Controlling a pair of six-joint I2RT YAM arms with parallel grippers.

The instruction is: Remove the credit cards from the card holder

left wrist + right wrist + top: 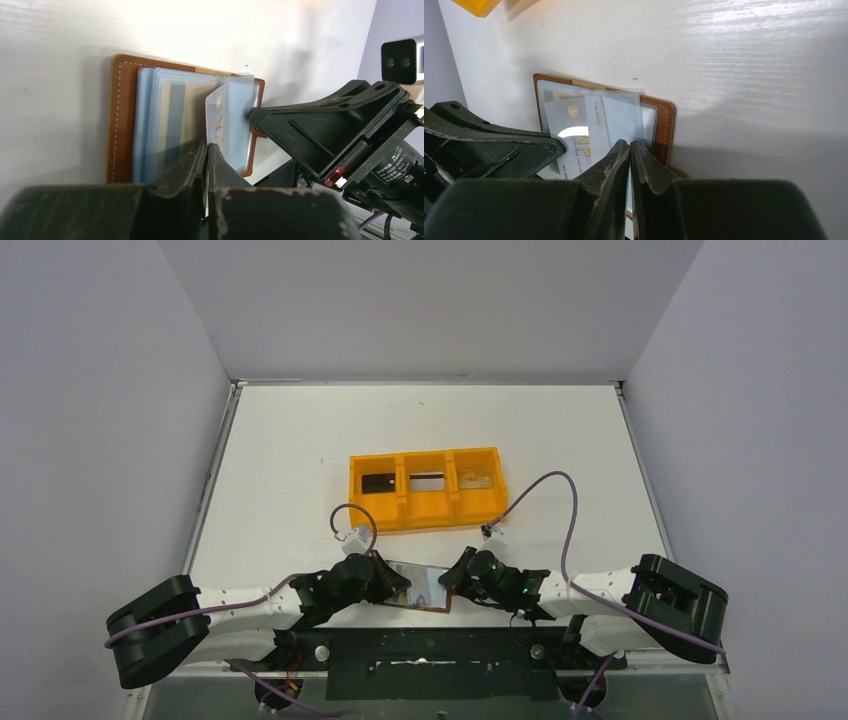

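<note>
A: Where is the card holder (421, 587)?

B: It lies open on the white table (300, 455), at the near edge, between both grippers.

A: What are the grippers doing?

B: The left gripper (206, 150) is clamped on a white card (216, 106) poking out of the pale blue pockets. The right gripper (629, 147) pinches a clear pocket leaf (621, 117), which is raised off the stack.

A: Any other cards?

B: 3 sit in the orange tray (425, 521) behind, well apart from the holder: black card (378, 483) left, silvery card (427, 481) middle, tan-gold card (476, 479) right.
</note>
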